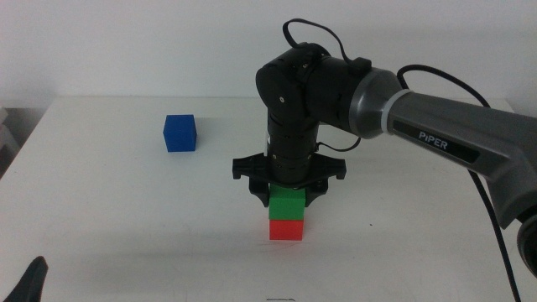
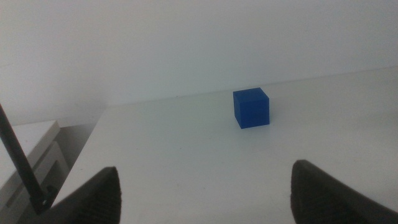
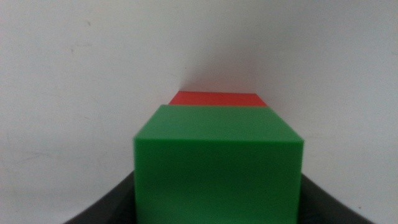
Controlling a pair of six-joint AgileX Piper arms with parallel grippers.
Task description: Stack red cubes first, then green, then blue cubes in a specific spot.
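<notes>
A plain white table (image 1: 126, 210) carries everything here. 2 cubes rest directly on its surface. The blue cube (image 1: 180, 132) sits flat toward 10 o'clock from the table's middle, alone, with bare white surface on every side of it; the left wrist view shows it (image 2: 252, 107) standing square near the table's far edge. The red cube (image 1: 286, 229) sits flat toward 6 o'clock of the middle, well apart from the blue one, roughly at 4 o'clock from it. Only the red cube's top edge (image 3: 217, 99) shows in the right wrist view.
</notes>
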